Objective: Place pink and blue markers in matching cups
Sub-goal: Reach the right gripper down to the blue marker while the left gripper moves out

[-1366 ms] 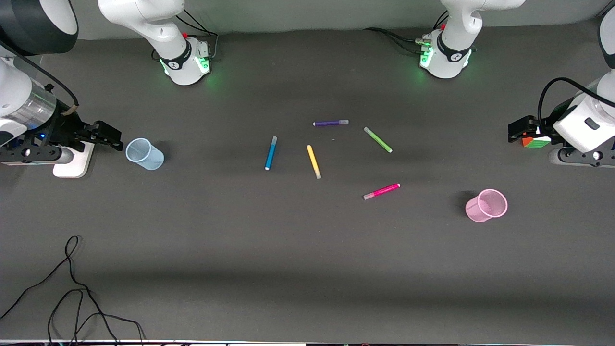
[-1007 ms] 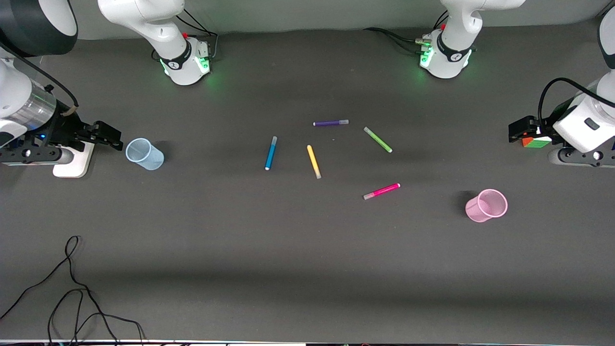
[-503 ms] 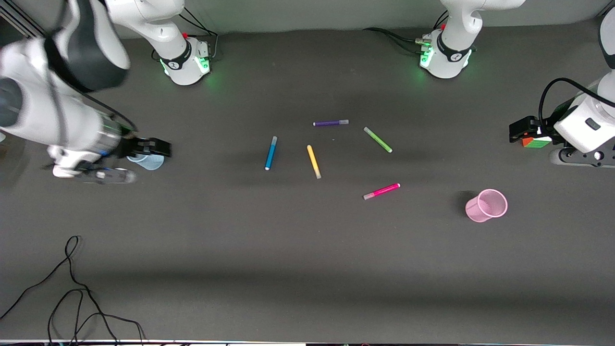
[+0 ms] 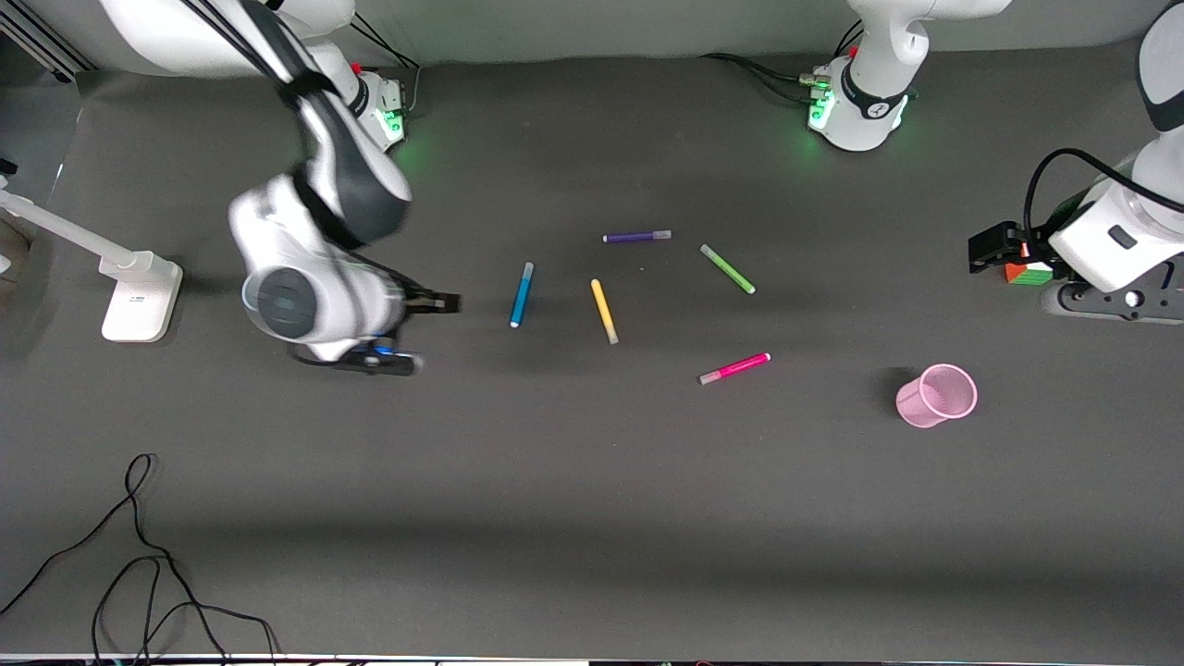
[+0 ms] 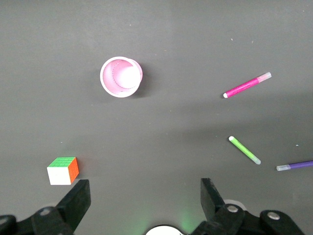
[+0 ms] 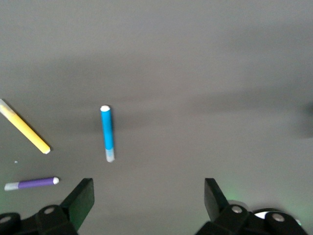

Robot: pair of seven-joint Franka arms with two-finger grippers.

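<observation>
The blue marker (image 4: 522, 294) lies near the table's middle and also shows in the right wrist view (image 6: 107, 133). My right gripper (image 4: 442, 302) is open and empty, beside the marker toward the right arm's end; its wrist view (image 6: 148, 193) shows wide jaws over bare table. The right arm hides the blue cup. The pink marker (image 4: 734, 367) lies nearer the front camera and shows in the left wrist view (image 5: 247, 85). The pink mesh cup (image 4: 936, 396) stands upright toward the left arm's end (image 5: 121, 77). My left gripper (image 4: 985, 250) is open and empty (image 5: 145, 193), waiting there.
A purple marker (image 4: 636, 237), a yellow marker (image 4: 604, 312) and a green marker (image 4: 727, 269) lie around the middle. A colour cube (image 4: 1031, 274) sits under the left gripper. A white stand (image 4: 139, 296) is at the right arm's end. A black cable (image 4: 139, 555) lies near the front edge.
My right arm has swung from its end of the table toward the middle, passing over the blue cup and now covering it. The left gripper shifted slightly. Markers and pink cup have not moved.
</observation>
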